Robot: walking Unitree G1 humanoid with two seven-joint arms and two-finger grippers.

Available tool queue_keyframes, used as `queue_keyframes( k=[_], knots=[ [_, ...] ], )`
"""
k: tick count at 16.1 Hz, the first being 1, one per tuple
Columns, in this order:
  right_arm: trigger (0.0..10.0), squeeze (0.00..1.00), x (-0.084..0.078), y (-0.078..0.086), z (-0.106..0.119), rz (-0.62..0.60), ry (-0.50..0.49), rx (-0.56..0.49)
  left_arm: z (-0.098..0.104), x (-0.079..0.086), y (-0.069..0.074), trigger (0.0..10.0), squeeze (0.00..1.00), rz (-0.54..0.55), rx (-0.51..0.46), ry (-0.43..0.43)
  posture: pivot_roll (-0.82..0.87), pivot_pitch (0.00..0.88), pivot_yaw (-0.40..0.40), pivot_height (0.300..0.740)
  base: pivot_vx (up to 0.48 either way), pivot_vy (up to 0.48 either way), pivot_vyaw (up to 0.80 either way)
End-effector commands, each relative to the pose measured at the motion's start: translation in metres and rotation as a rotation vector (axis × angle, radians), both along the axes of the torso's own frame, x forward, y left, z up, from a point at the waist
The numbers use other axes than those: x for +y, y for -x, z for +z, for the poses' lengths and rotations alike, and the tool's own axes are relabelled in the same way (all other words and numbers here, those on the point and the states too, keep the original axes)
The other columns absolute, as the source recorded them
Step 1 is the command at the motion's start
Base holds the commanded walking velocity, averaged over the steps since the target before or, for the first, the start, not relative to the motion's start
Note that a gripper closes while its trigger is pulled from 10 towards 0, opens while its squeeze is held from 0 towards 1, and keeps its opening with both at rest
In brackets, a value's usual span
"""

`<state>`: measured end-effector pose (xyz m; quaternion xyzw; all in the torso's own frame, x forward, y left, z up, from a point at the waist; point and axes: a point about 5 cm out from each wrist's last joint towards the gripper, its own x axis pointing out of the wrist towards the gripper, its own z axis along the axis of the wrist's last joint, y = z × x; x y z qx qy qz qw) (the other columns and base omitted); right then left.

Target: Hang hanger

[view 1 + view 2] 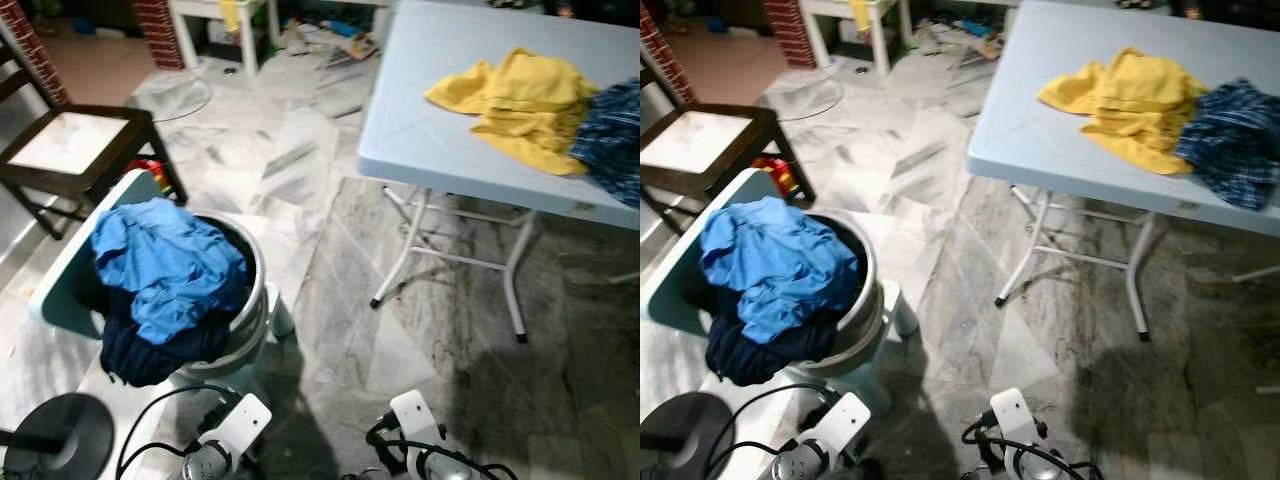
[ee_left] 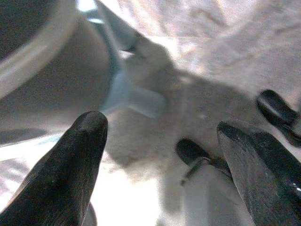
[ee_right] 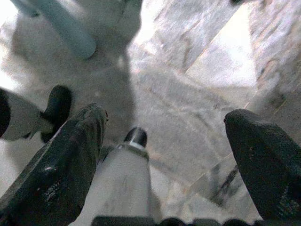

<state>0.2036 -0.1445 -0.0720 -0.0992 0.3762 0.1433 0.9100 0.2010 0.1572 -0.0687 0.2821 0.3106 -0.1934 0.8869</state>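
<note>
A round tub [image 1: 256,300] at the left holds a crumpled blue garment [image 1: 165,260] over a dark navy one [image 1: 150,350]. A yellow garment [image 1: 530,105] and a blue plaid garment [image 1: 615,135] lie on the pale blue folding table [image 1: 430,130] at the right. Both arms hang low at the bottom edge, the left arm [image 1: 235,428] beside the tub and the right arm [image 1: 415,422] over bare floor. My left gripper [image 2: 160,125] is open near the tub's wall [image 2: 47,94] and pale foot [image 2: 136,99]. My right gripper [image 3: 164,117] is open above marble floor.
A dark wooden chair [image 1: 70,145] stands behind the tub at the left. A black round stand base [image 1: 60,435] sits at the bottom left with cables nearby. The table's white legs [image 1: 515,290] reach the floor at the right. Clutter and a white stool [image 1: 215,25] lie at the back.
</note>
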Motion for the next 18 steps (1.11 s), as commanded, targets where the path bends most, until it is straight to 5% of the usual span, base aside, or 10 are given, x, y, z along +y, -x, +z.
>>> queue_keyframes(
  k=[1, 2, 3, 4, 6, 9, 12, 14, 17, 18],
  knots=[
    [10.0, 0.00, -0.001, 0.003, 0.000, -0.056, -0.030, -0.041, 0.001, 0.005, 0.005, 10.0, 0.00, 0.071, -0.073, 0.006, -0.02, 0.181, -0.028, 0.740, 0.000, 0.000, 0.00],
    [10.0, 0.00, 0.000, 0.003, 0.002, -0.060, -0.042, -0.066, 0.002, 0.006, 0.005, 10.0, 0.00, 0.119, -0.085, 0.065, -0.02, 0.186, -0.027, 0.740, 0.000, 0.000, 0.00],
    [10.0, 0.00, 0.002, -0.022, 0.023, -0.044, -0.108, -0.240, 0.026, -0.006, -0.028, 10.0, 0.00, 0.123, -0.221, 0.179, 0.00, 0.188, -0.026, 0.740, 0.000, 0.000, 0.00],
    [10.0, 0.00, 0.005, -0.061, 0.071, 0.008, -0.181, -0.515, 0.060, -0.021, -0.066, 10.0, 0.00, 0.085, -0.364, 0.277, 0.00, 0.190, -0.026, 0.740, 0.000, 0.000, 0.00],
    [10.0, 0.00, 0.015, -0.077, 0.099, 0.032, -0.234, -0.641, 0.089, -0.035, -0.087, 10.0, 0.00, 0.006, -0.480, 0.354, 0.01, 0.188, -0.025, 0.740, 0.000, 0.000, 0.00],
    [10.0, 0.00, 0.025, -0.081, 0.105, 0.063, -0.248, -0.658, 0.090, -0.036, -0.087, 10.0, 0.00, -0.017, -0.470, 0.380, 0.01, 0.189, -0.024, 0.740, 0.000, 0.000, 0.00],
    [10.0, 0.00, 0.025, -0.078, 0.114, 0.064, -0.275, -0.678, 0.111, -0.050, -0.099, 10.0, 0.00, 0.095, -0.452, 0.479, 0.01, 0.195, -0.025, 0.740, 0.000, 0.000, 0.00],
    [10.0, 0.00, 0.017, -0.076, 0.124, 0.043, -0.293, -0.717, 0.130, -0.033, -0.093, 10.0, 0.00, 0.210, -0.611, 0.464, 0.04, 0.220, -0.038, 0.740, 0.000, 0.000, 0.00],
    [10.0, 0.00, 0.002, -0.078, 0.142, -0.057, -0.329, -0.767, 0.134, -0.002, -0.064, 10.0, 0.00, 0.184, -0.847, 0.389, 0.08, 0.239, -0.064, 0.740, 0.000, 0.000, 0.00],
    [10.0, 0.00, 0.002, -0.081, 0.148, -0.086, -0.345, -0.780, 0.125, 0.009, -0.059, 10.0, 0.00, 0.295, -0.691, 0.380, 0.10, 0.243, -0.071, 0.740, 0.000, 0.000, 0.00]
  ],
)
